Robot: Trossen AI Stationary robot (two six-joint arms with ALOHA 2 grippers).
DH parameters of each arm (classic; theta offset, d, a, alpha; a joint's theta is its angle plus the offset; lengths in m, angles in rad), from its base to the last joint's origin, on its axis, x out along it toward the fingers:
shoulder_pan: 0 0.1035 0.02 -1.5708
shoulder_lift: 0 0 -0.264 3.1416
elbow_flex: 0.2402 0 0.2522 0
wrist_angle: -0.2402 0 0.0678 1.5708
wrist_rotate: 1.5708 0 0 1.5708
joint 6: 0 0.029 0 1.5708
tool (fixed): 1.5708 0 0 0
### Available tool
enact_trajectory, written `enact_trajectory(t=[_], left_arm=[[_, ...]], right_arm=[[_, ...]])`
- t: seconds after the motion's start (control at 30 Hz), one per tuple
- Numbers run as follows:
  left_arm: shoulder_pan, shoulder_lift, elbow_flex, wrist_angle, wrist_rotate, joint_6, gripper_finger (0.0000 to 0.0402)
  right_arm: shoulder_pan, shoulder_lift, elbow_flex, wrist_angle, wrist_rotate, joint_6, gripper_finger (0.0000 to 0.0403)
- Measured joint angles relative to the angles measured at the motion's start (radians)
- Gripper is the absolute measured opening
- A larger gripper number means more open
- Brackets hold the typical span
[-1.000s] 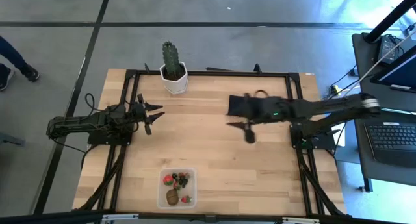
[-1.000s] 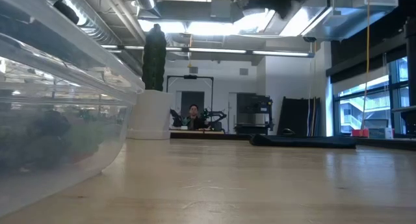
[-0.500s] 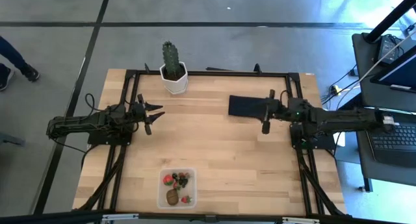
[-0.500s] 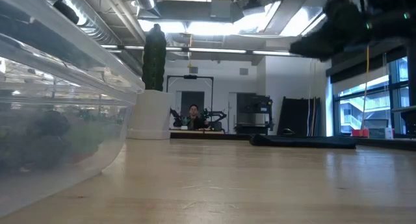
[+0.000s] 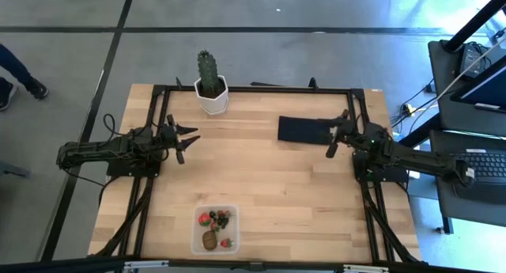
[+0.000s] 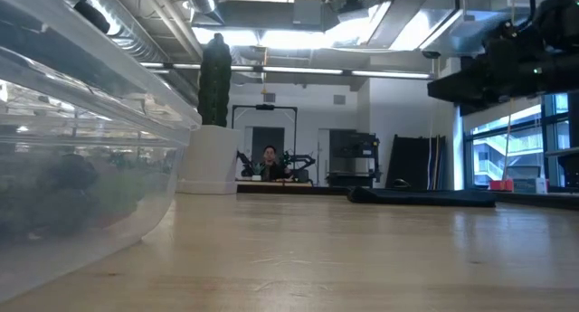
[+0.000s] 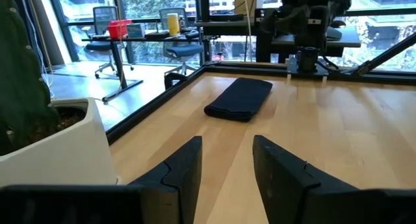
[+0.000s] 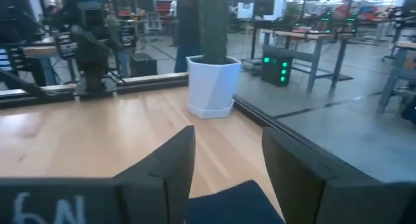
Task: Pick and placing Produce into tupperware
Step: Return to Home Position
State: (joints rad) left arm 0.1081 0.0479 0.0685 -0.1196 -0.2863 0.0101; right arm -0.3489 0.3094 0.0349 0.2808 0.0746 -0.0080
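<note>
High view: the right end effector (image 5: 334, 135) hangs over the right end of the folded navy cloth (image 5: 299, 129), near the right edge of the counter (image 5: 277, 186), with its arm folded close to its base. In the right wrist view its fingers (image 8: 162, 169) stand apart with nothing between them. The left end effector (image 5: 188, 142) waits at the counter's left side, likewise apart and empty.

The tupperware (image 5: 236, 225) sits at the counter edge opposite the cactus (image 5: 208, 70), well apart from both arms. It holds the strawberries (image 5: 205, 218), the dark berries (image 5: 222, 221) and the kiwi (image 5: 209, 240). No fruit shows outside it.

Homing procedure, as judged from this layout:
1. Keep the fingers apart; nothing needs carrying.
2. Keep height above the cloth while folding the arm, so a fingertip cannot snag it.
3. Route the motion along the right side, away from the cactus and the box.
4. Settle slowly to avoid jolting the counter.
</note>
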Motion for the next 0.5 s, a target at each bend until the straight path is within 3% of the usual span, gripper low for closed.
enact_trajectory(t=[0.27,0.5], left_arm=[[0.0,0.0,0.0,0.0,0.0,0.0,0.013],[0.0,-0.042,0.0,0.044,0.0,0.02,0.013]], right_arm=[[-0.053,-0.097,-0.029,-0.096,0.001,0.025,0.0181],[-0.062,-0.146,-0.028,-0.125,0.013,-0.05,0.0181]])
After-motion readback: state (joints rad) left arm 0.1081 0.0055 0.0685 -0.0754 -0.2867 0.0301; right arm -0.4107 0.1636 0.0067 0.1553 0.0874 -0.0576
